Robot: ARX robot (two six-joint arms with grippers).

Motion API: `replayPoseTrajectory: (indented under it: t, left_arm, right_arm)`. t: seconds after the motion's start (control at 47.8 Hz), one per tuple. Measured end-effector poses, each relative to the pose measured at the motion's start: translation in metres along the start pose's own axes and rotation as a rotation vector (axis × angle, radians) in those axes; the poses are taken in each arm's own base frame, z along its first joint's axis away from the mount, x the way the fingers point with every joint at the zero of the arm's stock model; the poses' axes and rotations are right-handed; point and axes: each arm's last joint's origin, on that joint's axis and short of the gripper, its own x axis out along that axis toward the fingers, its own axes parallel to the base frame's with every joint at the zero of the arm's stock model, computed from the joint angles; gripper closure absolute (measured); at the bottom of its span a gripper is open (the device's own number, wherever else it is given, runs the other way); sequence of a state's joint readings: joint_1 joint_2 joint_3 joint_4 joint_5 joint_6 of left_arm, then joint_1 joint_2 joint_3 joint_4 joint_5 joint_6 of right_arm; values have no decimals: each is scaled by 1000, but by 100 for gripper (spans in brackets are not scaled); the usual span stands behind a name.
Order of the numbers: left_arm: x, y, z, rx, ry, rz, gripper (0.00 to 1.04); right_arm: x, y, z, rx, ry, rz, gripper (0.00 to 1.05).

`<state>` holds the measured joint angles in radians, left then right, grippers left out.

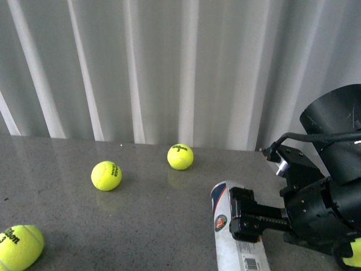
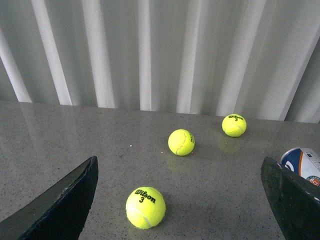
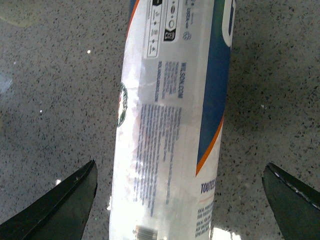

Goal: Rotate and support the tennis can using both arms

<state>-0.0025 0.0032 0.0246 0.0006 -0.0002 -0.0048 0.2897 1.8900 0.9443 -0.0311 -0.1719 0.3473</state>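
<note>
Over the near right of the table (image 1: 141, 226), the right gripper (image 3: 179, 164) hangs wide open, one finger on each side of the can (image 3: 170, 125), gripping nothing. The can lies flat on its side. The left gripper (image 2: 179, 159) is also spread wide and empty, facing three balls (image 2: 145, 207) (image 2: 181, 142) (image 2: 234, 125) scattered on the table.

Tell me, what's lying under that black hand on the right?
The tennis can, lying on its side on the grey table, directly below the open right hand. In the front view the hand hides part of the can.
</note>
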Motion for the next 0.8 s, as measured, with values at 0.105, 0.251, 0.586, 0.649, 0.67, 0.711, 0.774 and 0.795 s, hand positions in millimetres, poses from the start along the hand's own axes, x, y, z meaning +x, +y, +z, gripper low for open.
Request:
replayPoseTrajectory:
  t: [0.105,0.251,0.586,0.649,0.67,0.711,0.774,0.795]
  left_arm:
    - [0,0,0,0,0,0,7]
    - [0,0,0,0,0,0,7]
    - [0,0,0,0,0,0,7]
    - [0,0,0,0,0,0,7]
    - [0,0,0,0,0,0,7]
    - [0,0,0,0,0,0,7]
    - [0,0,0,0,0,0,7]
    - [0,0,0,0,0,0,7]
  right_arm:
    - [9,0,7,12,-3,6,7]
    - [29,1,17,40,0,-9,7]
    - [47,22,0,-37,73,-39,17]
    - [46,22,-5,-68,81,-43,28]
    - [44,22,-6,-80,80,-48,31]
    - [41,20,-9,-108,79,-56,38]
    - [35,16,-12,-174,67,-69,48]
    - [31,16,-13,-215,52,-73,51]
